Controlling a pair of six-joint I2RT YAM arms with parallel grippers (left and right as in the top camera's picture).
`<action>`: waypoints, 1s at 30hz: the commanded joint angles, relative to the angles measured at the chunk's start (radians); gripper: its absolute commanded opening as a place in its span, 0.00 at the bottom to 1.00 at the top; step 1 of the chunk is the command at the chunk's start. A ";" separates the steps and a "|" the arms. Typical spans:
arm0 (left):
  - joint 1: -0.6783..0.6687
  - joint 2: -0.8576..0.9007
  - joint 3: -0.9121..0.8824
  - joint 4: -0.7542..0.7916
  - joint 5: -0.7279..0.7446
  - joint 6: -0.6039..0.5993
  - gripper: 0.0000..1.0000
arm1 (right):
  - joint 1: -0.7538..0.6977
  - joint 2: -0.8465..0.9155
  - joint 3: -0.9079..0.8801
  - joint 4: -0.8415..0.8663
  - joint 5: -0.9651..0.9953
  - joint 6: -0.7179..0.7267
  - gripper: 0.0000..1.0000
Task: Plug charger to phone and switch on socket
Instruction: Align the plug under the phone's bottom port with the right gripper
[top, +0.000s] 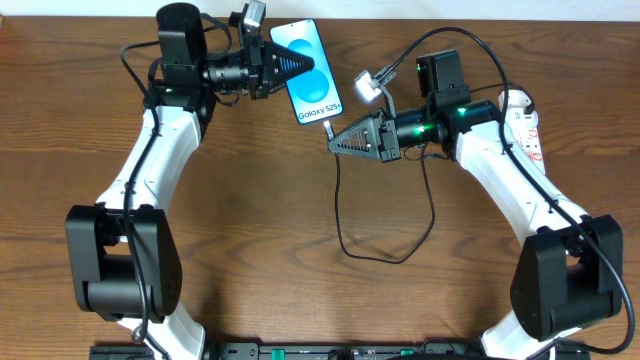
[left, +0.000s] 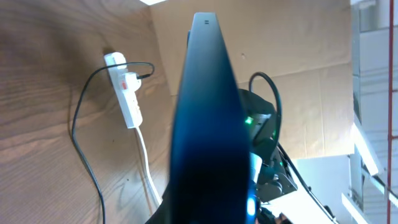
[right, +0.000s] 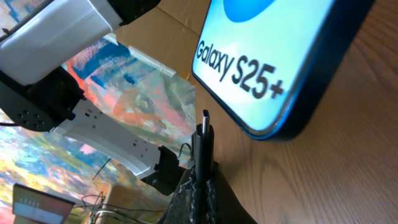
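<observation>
The left fingers (top: 283, 62) clamp the slim blue-screened phone (top: 312, 95), the right fingers (top: 355, 135) pinch the thin black charger (right: 203, 130) at its tip, apparently not yet inserted; the white elongated socket (left: 127, 93) awaits switching.

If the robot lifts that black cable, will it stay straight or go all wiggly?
Probably wiggly: the charger lies in a loose, curvy loop. Its connector tip looks stiff, poking straight out of the right gripper. It's thin, so likely light.
</observation>
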 joint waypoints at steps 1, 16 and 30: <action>0.000 -0.011 0.009 0.064 0.064 -0.009 0.07 | 0.004 0.003 -0.002 0.011 -0.061 0.003 0.01; 0.001 -0.011 0.009 0.190 0.071 -0.069 0.07 | 0.005 0.077 -0.003 0.066 -0.151 0.003 0.01; 0.035 -0.011 0.009 0.193 0.059 -0.068 0.07 | 0.005 0.077 -0.003 0.103 -0.152 0.011 0.01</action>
